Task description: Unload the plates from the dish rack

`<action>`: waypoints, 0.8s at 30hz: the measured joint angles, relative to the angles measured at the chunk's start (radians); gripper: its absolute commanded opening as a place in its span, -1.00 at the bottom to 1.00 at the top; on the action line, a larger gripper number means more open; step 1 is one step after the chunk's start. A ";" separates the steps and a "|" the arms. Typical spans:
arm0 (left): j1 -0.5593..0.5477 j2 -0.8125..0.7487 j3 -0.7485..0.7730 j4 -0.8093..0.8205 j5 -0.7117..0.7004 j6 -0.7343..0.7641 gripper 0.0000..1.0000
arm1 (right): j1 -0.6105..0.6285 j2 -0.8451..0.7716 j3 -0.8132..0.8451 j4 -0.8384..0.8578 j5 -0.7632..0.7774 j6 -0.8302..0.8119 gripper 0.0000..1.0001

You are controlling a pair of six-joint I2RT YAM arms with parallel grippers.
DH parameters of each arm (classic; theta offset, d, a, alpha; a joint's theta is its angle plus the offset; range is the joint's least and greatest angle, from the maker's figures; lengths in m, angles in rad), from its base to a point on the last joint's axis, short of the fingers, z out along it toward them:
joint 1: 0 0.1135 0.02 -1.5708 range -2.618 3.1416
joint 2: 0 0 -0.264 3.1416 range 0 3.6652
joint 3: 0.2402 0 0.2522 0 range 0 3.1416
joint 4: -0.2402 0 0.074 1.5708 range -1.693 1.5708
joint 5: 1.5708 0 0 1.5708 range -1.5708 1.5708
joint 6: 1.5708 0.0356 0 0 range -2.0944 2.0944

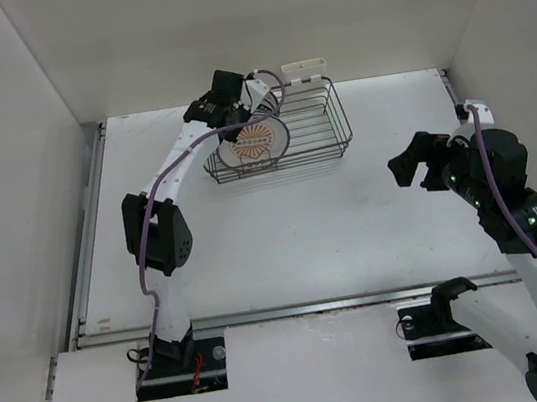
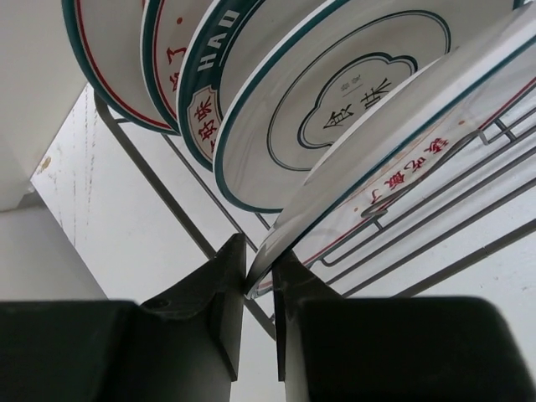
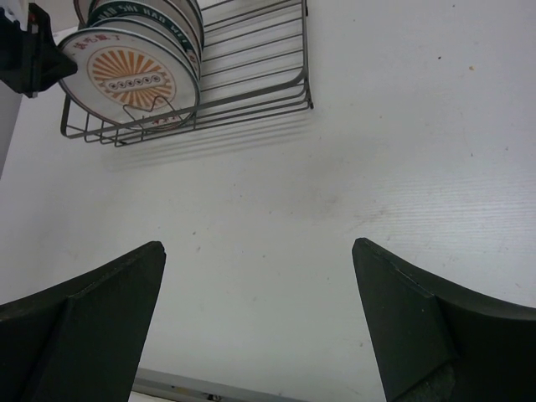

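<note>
The dark wire dish rack [image 1: 325, 140] stands at the back of the table with several plates upright in its left end. The front plate [image 1: 256, 142] is white with an orange sunburst centre. My left gripper [image 1: 227, 126] reaches over the rack's left end. In the left wrist view its black fingers [image 2: 226, 285] are shut on the rim of that front plate [image 2: 402, 159], one on each face. Behind it stand more plates [image 2: 335, 109], with teal bands and rings. My right gripper [image 1: 415, 164] hovers open over the table at the right, nothing between its fingers [image 3: 109, 293].
A small white plastic holder [image 1: 304, 69] hangs on the rack's far edge. The rack's right half [image 3: 251, 84] holds only bare wires. White walls close in on the left, back and right. A metal rail [image 1: 295, 308] runs along the table's near edge.
</note>
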 measured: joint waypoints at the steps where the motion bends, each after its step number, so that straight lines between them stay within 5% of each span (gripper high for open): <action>1: 0.000 -0.006 0.000 -0.002 0.001 0.000 -1.00 | 0.000 -0.003 0.003 0.000 0.000 0.000 0.98; 24: -0.071 -0.267 0.055 -0.114 0.079 -0.113 -1.00 | 0.000 -0.036 0.021 0.000 -0.027 0.000 0.98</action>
